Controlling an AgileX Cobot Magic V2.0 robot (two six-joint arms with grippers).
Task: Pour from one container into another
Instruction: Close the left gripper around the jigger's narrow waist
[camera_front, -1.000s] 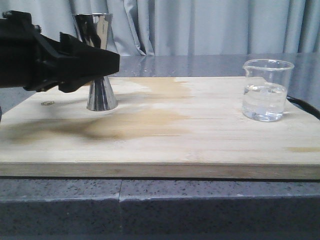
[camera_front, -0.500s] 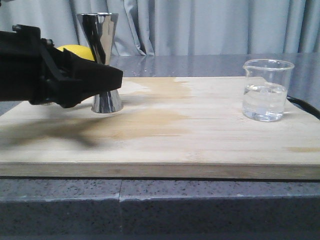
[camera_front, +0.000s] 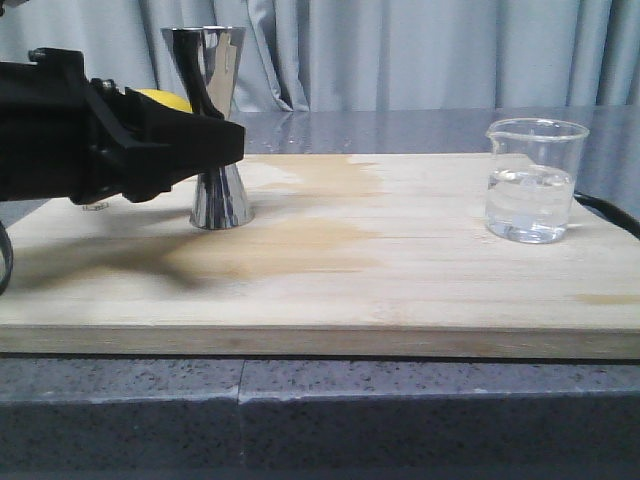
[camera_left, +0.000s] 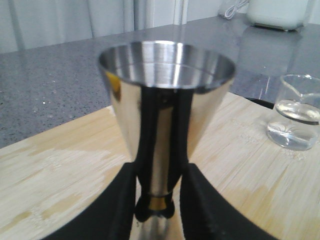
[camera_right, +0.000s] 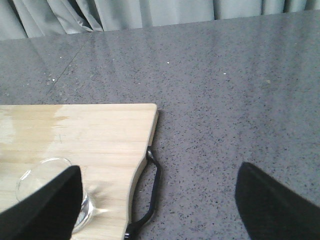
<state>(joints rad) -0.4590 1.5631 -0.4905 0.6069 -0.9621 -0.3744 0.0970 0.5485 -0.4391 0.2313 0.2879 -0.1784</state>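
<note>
Two vessels stand upright on a pale wooden cutting board (camera_front: 330, 260) that lies on a speckled grey desk (camera_front: 320, 410). At the board's right side, the small clear glass beaker (camera_front: 533, 180), pour lip at its rim, holds clear liquid to roughly half its height and stands free of either arm. Well apart from it, toward the left, the steel double jigger (camera_front: 216, 125) rests with its base on the wood; the left tool (camera_left: 159, 205) has its black fingers (camera_left: 197, 200) closing on either side of the narrow waist, where a brass-coloured band (camera_left: 159, 202) shows, not yet gripping it there. A yellow lemon (camera_front: 165, 99) peeks out just behind the left arm, beside the jigger. The right tool (camera_right: 157, 200) hangs spread wide above the board's right edge, one finger over the beaker and the other over bare desk, grasping nothing; a black cable (camera_right: 150, 192) curls off the board's edge below it. Grey curtains (camera_front: 400, 50) close the far background.
</note>
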